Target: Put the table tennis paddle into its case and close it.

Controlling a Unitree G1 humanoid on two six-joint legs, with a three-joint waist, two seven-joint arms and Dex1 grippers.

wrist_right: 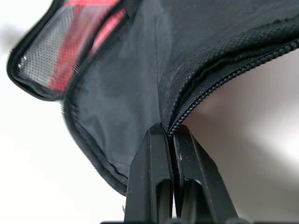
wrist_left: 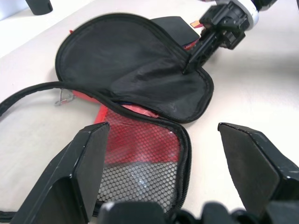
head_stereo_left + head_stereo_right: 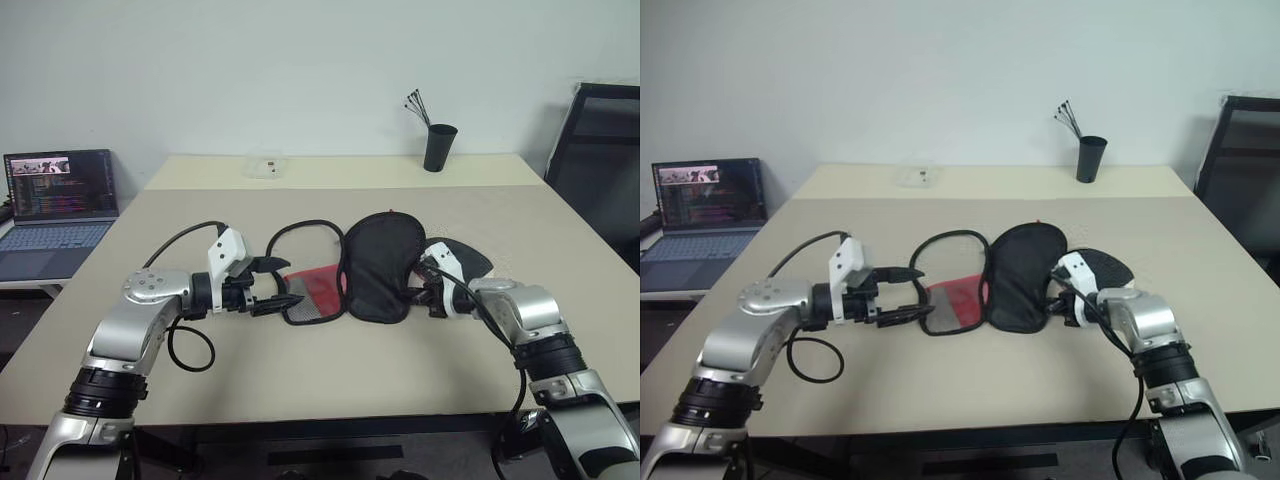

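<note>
Left eye view: one soft black fabric zippered case (image 3: 378,266), lying unzipped on the beige table (image 3: 300,370), its black flap folded over, its red mesh-pocket half (image 3: 312,296) just ahead of the left gripper (image 3: 277,286), whose jaws stand wide and empty. Right gripper (image 3: 428,290) sits at the flap's near right edge, jaws pressed together on the fabric rim. A dark rounded shape (image 3: 466,256) just beyond the right gripper is probably the black rubber-faced table tennis paddle, though too little shows to be sure. Left wrist view: red mesh pocket lies between the wide-spread fingers (image 2: 84,172), untouched; the black flap lies beyond, with the right gripper pinching its far edge. Right wrist view: both fingers (image 1: 154,186) closed on the zipper seam of the flap, cloth draping away from the pinch. Handling judgement: case light, limp, likely to sag and fold when lifted; best held at the stiffer zipper edge. Paddle rigid, best taken by its handle.
</note>
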